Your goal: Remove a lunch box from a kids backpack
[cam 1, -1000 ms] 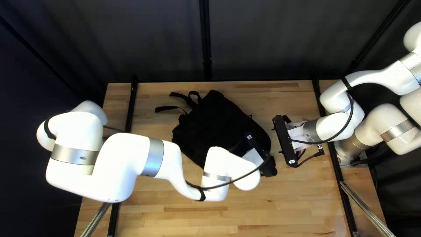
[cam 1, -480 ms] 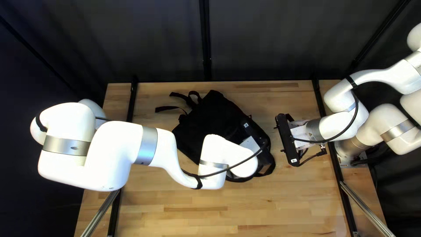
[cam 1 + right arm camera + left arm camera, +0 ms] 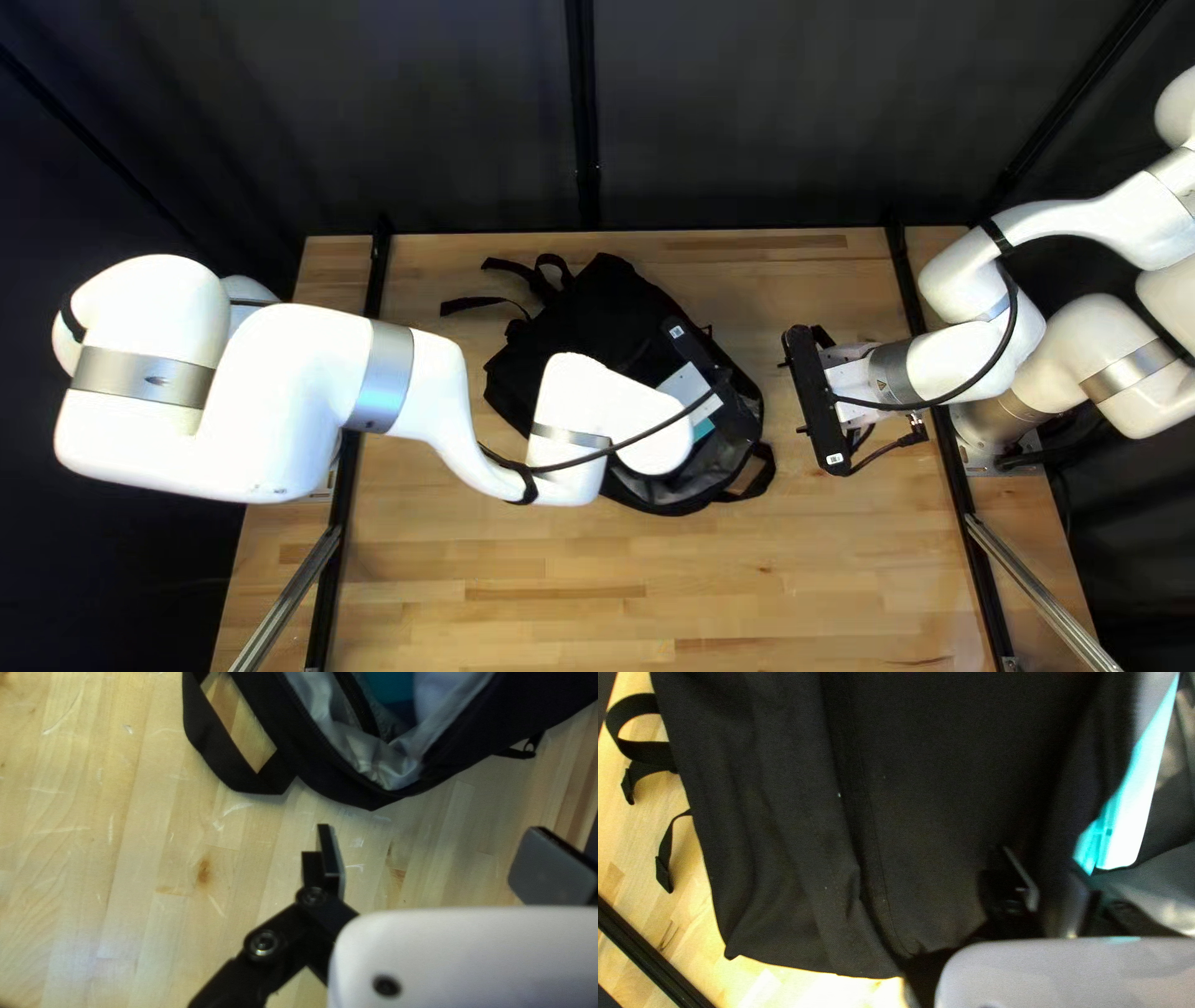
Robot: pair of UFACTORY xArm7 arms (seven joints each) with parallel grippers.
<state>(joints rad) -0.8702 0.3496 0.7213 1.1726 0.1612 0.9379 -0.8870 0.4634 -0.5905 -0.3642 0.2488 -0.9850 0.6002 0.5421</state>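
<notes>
Black backpack (image 3: 585, 324) on worktop (image 3: 523, 622), mouth open toward near right corner, long axis slanting from far left corner. Lunch box (image 3: 1139, 802) partly showing inside mouth—turquoise and white, long axis can't be told. Left gripper (image 3: 722, 380) over backpack, fingers clamped on its cloth. Right gripper (image 3: 815, 398) between backpack and worktop's right edge—fingers wide apart.

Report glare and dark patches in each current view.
Left wrist view: the teal item is partly blown out to white; the black backpack loses detail. Right wrist view: pale glare on the tabletop. Top left view: the curtain looks murky.
</notes>
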